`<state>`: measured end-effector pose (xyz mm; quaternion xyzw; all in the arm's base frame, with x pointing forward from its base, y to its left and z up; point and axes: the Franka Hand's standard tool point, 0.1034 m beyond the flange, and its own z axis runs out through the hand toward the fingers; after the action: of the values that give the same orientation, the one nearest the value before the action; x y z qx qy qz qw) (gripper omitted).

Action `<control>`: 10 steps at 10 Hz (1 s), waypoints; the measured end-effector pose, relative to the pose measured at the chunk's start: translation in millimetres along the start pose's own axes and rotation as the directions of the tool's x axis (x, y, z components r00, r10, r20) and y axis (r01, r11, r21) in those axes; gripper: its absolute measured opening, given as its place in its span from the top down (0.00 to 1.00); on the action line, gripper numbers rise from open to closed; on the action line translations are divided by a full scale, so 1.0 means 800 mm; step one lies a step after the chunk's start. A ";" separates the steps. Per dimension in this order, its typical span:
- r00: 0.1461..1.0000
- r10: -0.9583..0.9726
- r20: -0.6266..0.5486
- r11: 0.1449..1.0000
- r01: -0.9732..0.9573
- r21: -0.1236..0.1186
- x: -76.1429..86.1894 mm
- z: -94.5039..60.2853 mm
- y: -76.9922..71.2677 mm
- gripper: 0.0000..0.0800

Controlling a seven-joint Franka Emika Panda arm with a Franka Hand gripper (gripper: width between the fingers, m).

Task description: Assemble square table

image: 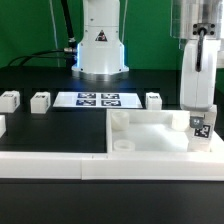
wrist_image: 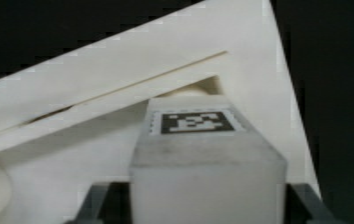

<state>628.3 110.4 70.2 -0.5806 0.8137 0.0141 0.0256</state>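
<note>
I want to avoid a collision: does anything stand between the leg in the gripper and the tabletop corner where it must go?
Nothing visible does. The gripper holds the leg upright over the corner of the tabletop on the exterior view's right. The socket there is hidden by the leg itself.

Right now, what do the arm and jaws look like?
White rounded arm base with a black-and-white triangular sticker, a blue glowing ring beneath, black cables behind. The gripper body is pale grey; its jaws show dark in the wrist view.
</note>
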 end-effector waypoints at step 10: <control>1.000 -0.004 0.000 1.000 0.004 0.000 0.000 0.000 0.000 0.19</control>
<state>628.3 110.5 70.2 -0.5821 0.8126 0.0140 0.0257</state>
